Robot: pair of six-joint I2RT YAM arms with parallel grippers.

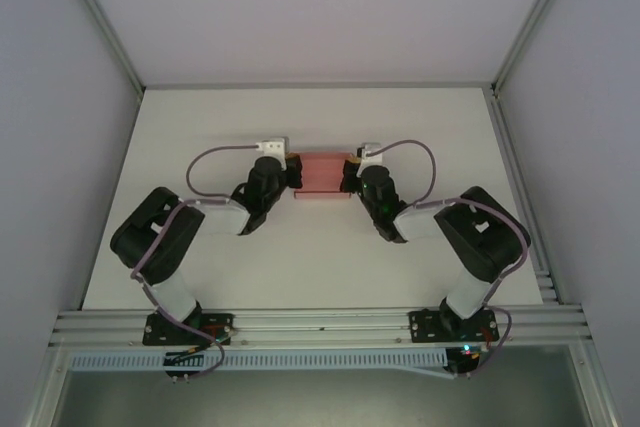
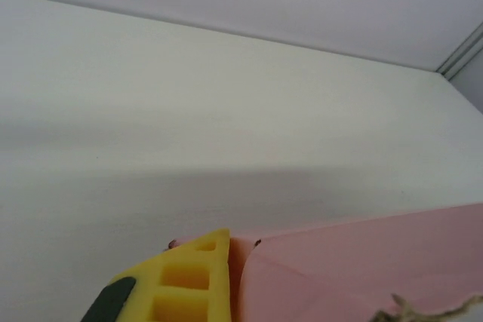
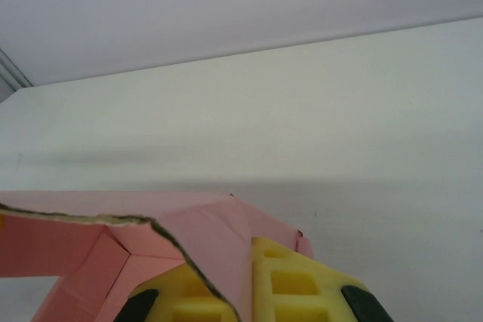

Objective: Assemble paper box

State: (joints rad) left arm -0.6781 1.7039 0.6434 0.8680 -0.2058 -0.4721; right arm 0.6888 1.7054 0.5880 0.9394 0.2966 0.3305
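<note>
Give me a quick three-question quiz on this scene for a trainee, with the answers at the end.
1. True or false: in the top view the paper box sits between the left arm and the right arm.
2. The right wrist's finger pads are: A blue, B yellow, C green?
3. Fill in: the right jaws are shut on the pink ____.
Key: 1 true; 2 B; 3 paper box.
</note>
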